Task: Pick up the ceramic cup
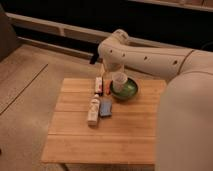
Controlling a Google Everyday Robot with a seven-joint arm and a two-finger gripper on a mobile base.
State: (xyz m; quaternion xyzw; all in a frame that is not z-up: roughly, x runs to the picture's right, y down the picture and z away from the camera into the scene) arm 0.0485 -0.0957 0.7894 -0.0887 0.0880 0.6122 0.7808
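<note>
Warm honey-brown across the tabletop (125,135), planks running in pale stripes with darker seams. Glossy deep green on the green bowl (129,91), and at its left rim the ceramic cup (119,80) shows plain off-white, no pattern. The cream arm (150,57) carries a few small dark dots, and its pincer (111,74), the same cream, sits just above and left of the green bowl. Further left of the bowl there's 1 small red-and-white pack (99,84). Down-left of the bowl, a long white bottle (93,110) lies beside a flat blue block (105,107). Dull grey-tan floor (30,90), near-black wall (60,12) behind.
</note>
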